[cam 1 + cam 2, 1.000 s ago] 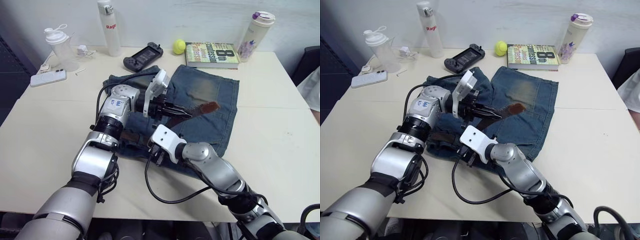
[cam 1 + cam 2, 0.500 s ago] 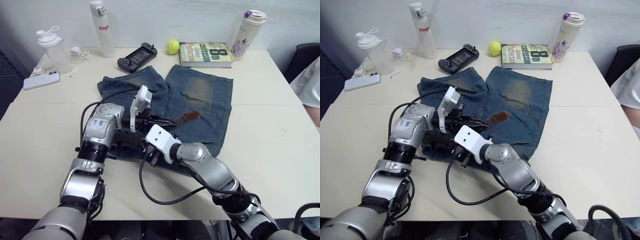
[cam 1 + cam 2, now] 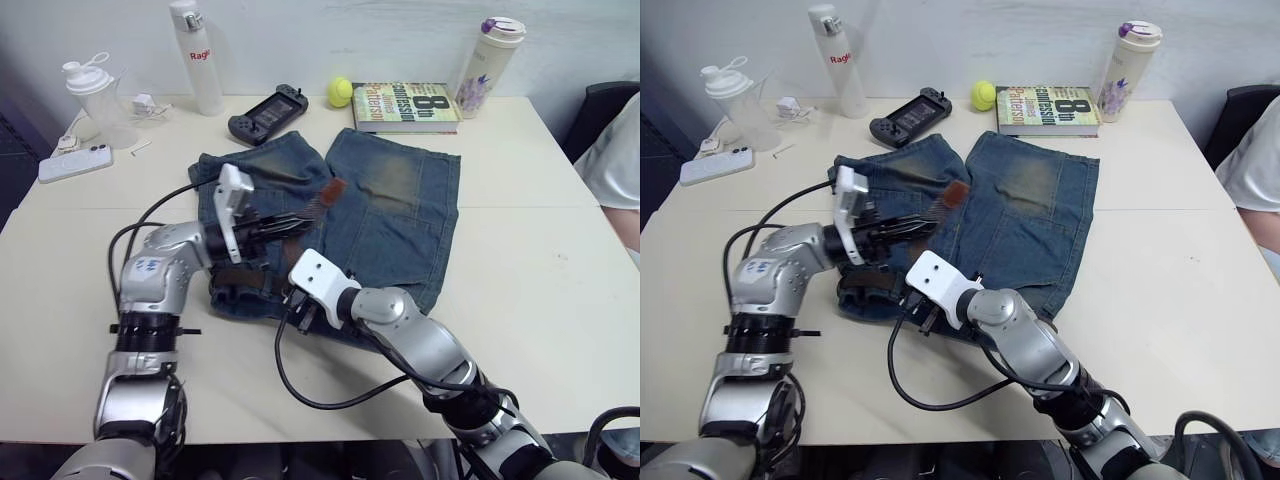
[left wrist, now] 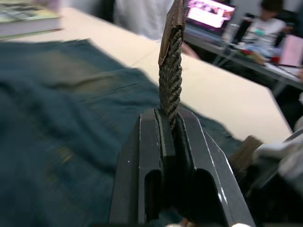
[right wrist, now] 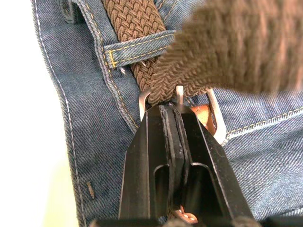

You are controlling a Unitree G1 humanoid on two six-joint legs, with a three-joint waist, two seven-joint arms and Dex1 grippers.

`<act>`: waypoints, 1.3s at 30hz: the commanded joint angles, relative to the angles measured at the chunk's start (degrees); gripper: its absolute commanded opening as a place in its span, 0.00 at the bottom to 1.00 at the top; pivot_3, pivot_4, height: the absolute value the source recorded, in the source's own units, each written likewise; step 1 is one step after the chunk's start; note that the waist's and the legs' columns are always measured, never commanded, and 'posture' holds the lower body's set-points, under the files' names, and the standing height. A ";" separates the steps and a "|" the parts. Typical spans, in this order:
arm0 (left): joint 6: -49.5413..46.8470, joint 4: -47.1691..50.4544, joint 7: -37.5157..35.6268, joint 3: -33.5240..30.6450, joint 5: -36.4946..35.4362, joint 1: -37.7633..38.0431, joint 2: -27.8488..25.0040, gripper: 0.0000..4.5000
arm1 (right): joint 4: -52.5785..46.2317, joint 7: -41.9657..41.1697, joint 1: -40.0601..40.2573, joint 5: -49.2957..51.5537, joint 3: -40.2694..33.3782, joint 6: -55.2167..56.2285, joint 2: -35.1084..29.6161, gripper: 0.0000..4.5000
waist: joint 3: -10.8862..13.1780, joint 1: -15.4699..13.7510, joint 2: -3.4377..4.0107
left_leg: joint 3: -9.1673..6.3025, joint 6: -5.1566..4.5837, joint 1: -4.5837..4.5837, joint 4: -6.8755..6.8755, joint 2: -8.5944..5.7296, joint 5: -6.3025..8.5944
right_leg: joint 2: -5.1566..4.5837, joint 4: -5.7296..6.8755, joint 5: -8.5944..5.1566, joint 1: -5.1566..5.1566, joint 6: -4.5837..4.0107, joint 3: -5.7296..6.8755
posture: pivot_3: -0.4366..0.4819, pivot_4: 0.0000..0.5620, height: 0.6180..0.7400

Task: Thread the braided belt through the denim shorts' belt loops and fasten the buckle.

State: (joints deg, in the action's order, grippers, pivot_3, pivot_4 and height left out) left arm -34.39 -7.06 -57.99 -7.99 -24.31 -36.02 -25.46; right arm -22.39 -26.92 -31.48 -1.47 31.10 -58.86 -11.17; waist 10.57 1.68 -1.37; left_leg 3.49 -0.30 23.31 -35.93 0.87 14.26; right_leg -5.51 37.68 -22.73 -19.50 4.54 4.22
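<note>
The tall white bottle [image 3: 194, 55] at the far edge of the table [image 3: 540, 290] carries red lettering that begins "Rag"; the rest cannot be read. The book [image 3: 405, 105] lying flat beside the yellow ball [image 3: 342, 92] shows a large black "8" on its cover, and the smaller words around it are too small to make out.

Cream worktop [image 3: 540, 250]. Along far edge: shaker bottle [image 3: 95, 88], white phone [image 3: 70, 163] beside it, tall white bottle [image 3: 196, 57], black game controller [image 3: 262, 100], yellow tennis ball [image 3: 341, 92] touching book [image 3: 405, 106], floral tumbler [image 3: 484, 54]. Person's sleeve [image 3: 615, 150] at right edge.
</note>
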 commanded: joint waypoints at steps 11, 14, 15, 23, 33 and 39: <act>-2.38 10.01 10.24 -4.81 -5.82 5.65 -1.00 0.00 | -4.36 -0.39 -3.05 4.12 -5.65 -1.45 0.16 0.01 | 0.02 -0.11 -0.03 | 0.00 0.01 0.05 0.00 -0.02 0.00 | -0.01 -0.04 0.00 -0.01 0.00 -0.03 | 0.48 0.27 1.00; -2.06 9.37 11.38 -5.55 -6.49 5.17 -1.45 0.00 | -3.38 -0.49 -3.18 3.93 -4.97 -0.43 -1.17 0.01 | 0.02 -0.05 -0.03 | 0.03 0.01 0.05 0.02 -0.01 0.00 | -0.01 -0.04 0.00 -0.04 0.00 -0.04 | 0.48 0.27 1.00; -2.01 9.33 11.64 -5.79 -6.69 5.09 -1.66 0.00 | -2.84 -0.43 -3.15 3.92 -4.65 -0.04 -1.29 0.01 | 0.02 -0.04 -0.03 | 0.04 0.01 0.05 0.02 -0.01 0.00 | 0.00 -0.04 0.00 -0.05 0.00 -0.04 | 0.48 0.27 1.00; -2.07 10.13 12.34 -6.83 -7.40 6.26 -3.83 0.00 | 0.20 0.45 -2.45 3.65 -2.40 2.07 -0.39 0.01 | 0.02 -0.06 -0.03 | 0.05 0.02 0.05 0.02 0.00 -0.01 | -0.01 -0.05 0.00 -0.05 0.00 -0.04 | 0.48 0.27 1.00; -2.59 11.46 12.83 -5.94 -7.84 6.81 -4.04 0.00 | 6.63 0.34 -2.88 2.35 1.59 4.26 1.57 0.01 | 0.02 0.11 -0.03 | 0.06 0.04 0.01 0.03 0.01 -0.02 | 0.01 -0.03 0.00 -0.05 0.00 -0.05 | 0.48 0.27 1.00; -2.51 11.76 12.25 -4.84 -8.00 6.47 -3.98 0.00 | 9.16 -0.18 -3.75 2.24 2.53 1.49 2.28 0.01 | 0.02 0.25 -0.03 | 0.08 0.08 -0.04 0.04 0.04 -0.04 | 0.03 0.00 0.00 -0.03 0.00 -0.08 | 0.48 0.27 1.00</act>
State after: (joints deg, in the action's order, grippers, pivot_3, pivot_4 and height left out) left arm -37.27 1.92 -45.22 -12.84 -30.57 -29.03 -29.02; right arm -15.39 -26.69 -35.33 0.66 31.71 -55.52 -9.37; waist 10.59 1.93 -1.40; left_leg 3.57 -0.21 23.27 -35.88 0.92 14.21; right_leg -5.47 37.69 -22.73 -19.54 4.54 4.14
